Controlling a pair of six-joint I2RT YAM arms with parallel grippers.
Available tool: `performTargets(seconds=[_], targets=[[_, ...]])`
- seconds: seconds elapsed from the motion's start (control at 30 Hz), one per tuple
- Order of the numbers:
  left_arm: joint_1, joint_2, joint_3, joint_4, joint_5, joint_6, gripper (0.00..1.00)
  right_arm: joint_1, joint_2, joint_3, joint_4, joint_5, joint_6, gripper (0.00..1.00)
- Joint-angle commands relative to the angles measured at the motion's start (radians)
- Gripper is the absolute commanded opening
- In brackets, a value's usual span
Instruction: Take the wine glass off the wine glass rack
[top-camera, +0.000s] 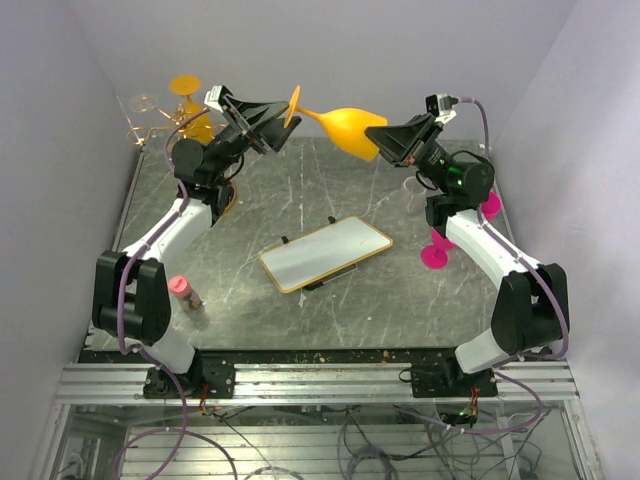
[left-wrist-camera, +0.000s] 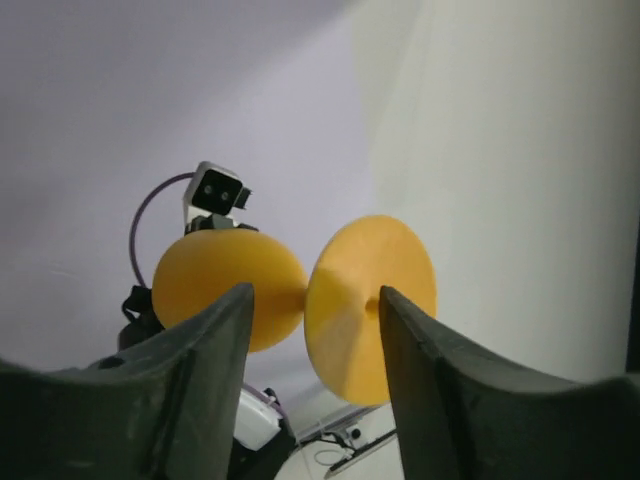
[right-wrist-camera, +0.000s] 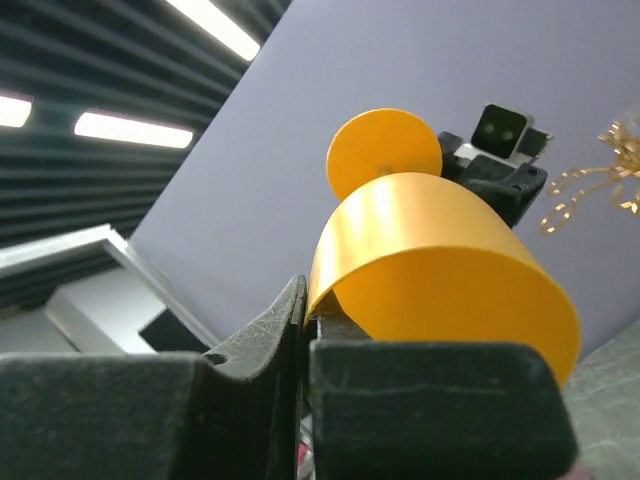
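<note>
An orange wine glass (top-camera: 345, 127) hangs level in the air between my two grippers, foot to the left and bowl to the right. My right gripper (top-camera: 380, 137) is shut on the bowl's rim; in the right wrist view the jaws (right-wrist-camera: 306, 305) pinch the orange wall (right-wrist-camera: 440, 270). My left gripper (top-camera: 278, 117) is open with its fingers either side of the foot disc (left-wrist-camera: 368, 305); the bowl (left-wrist-camera: 228, 285) shows beyond it. The gold wine glass rack (top-camera: 160, 128) stands at the far left back, holding another orange glass (top-camera: 186, 86) and a clear one (top-camera: 143, 102).
A white gold-rimmed tray (top-camera: 325, 253) lies mid-table. Pink glasses (top-camera: 436, 253) stand beside the right arm. A small pink-capped object (top-camera: 181, 289) sits near the left arm's base. White walls enclose the table on three sides.
</note>
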Motion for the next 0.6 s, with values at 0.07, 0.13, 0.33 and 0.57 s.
performTargets(seconds=[0.07,0.13,0.33,0.57], targets=[[0.095,-0.158,-0.061,-0.326,-0.004,0.286,0.87,-0.002,-0.076,0.144,-0.829,0.146,-0.199,0.00],[0.137,-0.215,-0.060,-0.504,-0.012,0.402,0.97,-0.002,-0.101,0.211,-1.038,0.262,-0.313,0.00],[0.230,-0.330,0.111,-1.194,-0.165,0.832,1.00,0.000,-0.047,0.338,-1.330,0.445,-0.414,0.00],[0.251,-0.237,0.441,-1.635,-0.453,1.190,0.97,0.042,0.133,0.623,-1.784,0.700,-0.519,0.00]])
